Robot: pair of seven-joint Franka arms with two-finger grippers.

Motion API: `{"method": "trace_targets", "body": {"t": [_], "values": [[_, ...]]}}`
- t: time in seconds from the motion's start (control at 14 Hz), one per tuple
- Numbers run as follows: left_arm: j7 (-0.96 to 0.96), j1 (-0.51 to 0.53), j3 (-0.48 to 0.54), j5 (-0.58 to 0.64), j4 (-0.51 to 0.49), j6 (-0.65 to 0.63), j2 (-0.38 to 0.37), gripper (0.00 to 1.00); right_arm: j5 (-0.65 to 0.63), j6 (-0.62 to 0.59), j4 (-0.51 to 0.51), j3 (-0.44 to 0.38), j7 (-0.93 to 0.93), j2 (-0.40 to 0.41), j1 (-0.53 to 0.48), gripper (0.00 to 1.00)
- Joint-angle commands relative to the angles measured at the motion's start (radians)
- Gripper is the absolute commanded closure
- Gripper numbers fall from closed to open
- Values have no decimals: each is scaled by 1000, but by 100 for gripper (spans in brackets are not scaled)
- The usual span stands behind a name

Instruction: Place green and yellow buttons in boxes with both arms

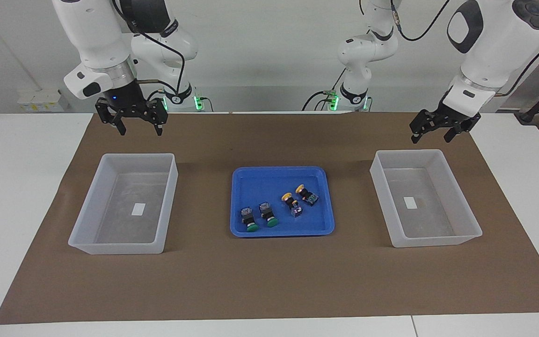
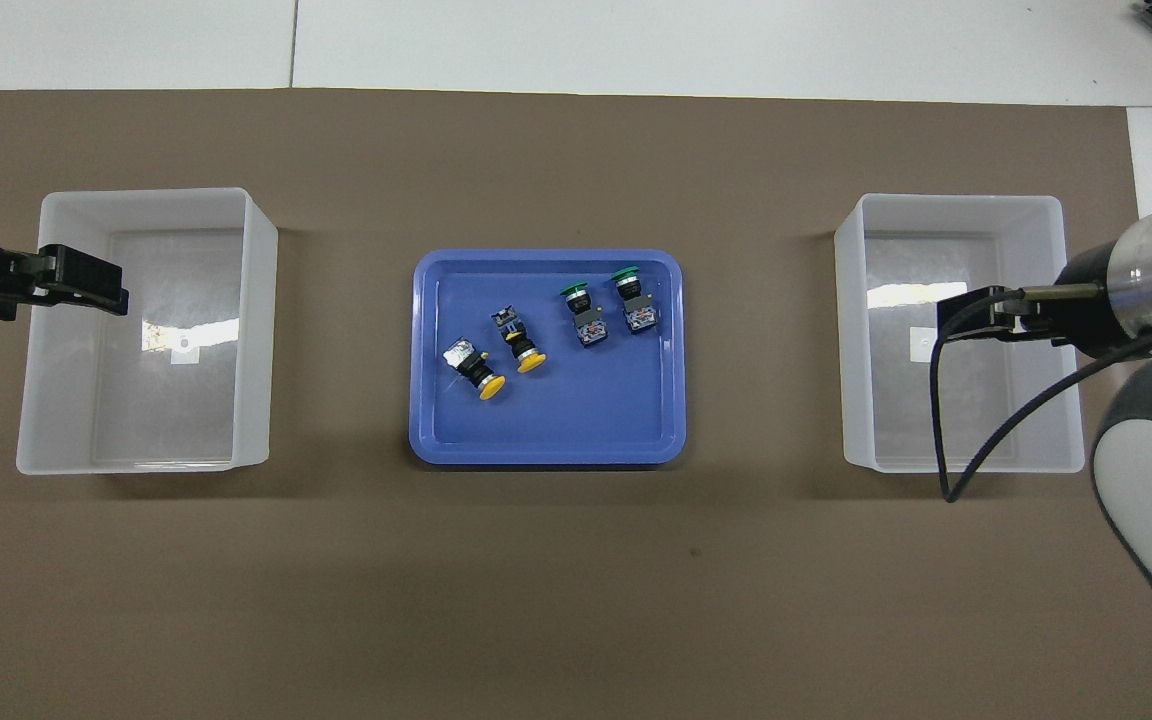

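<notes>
Two green buttons (image 1: 259, 218) (image 2: 606, 303) and two yellow buttons (image 1: 299, 199) (image 2: 498, 358) lie on their sides in a shallow blue tray (image 1: 281, 232) (image 2: 546, 455) at mid-table. One translucent box (image 1: 115, 245) (image 2: 851, 340) stands toward the right arm's end, the other box (image 1: 431, 241) (image 2: 256, 340) toward the left arm's end. Both hold only a small white label. My right gripper (image 1: 140, 127) (image 2: 971, 315) hangs open and empty, high over the robots' side of its box. My left gripper (image 1: 432, 135) (image 2: 86, 280) hangs open and empty, high over the robots' side of the other box.
A brown mat (image 1: 269, 281) covers most of the white table; the boxes and the tray stand on it in a row. A black cable (image 2: 976, 450) loops from the right wrist over its box.
</notes>
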Motion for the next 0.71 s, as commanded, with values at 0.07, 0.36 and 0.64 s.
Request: {"method": "trace_targets", "body": {"t": [0.07,0.36,0.64], "values": [[6,4,4,-13,-36,10,-33,0,8,-7,-26,5,-26,-26,-14,0],[6,4,4,-13,-36,10,-33,0,8,-7,-23,3,-25,-24,-23,0],[6,4,4,-13,-36,10,-33,0,8,-2,-24,3,-25,-26,-38,0]]}}
